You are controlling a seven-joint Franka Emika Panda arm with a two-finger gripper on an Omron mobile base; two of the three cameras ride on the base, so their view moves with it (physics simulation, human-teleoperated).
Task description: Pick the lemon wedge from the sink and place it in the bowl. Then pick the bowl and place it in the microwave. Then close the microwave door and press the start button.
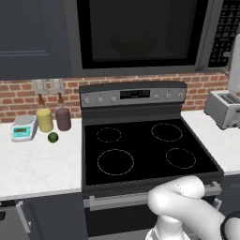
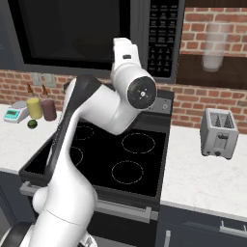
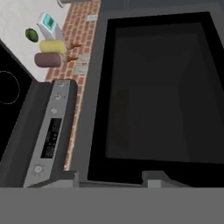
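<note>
gripper (image 3: 110, 178) faces the shut microwave door (image 3: 153, 96); tips barely visible, so its spread cannot be told.

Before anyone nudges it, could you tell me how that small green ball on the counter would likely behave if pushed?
The green ball looks round and smooth, so it would probably roll rather than slide. It sits loose on the flat white counter, apart from the yellow jar and the scale, so little would stop it. Being small, it is likely light.
</note>
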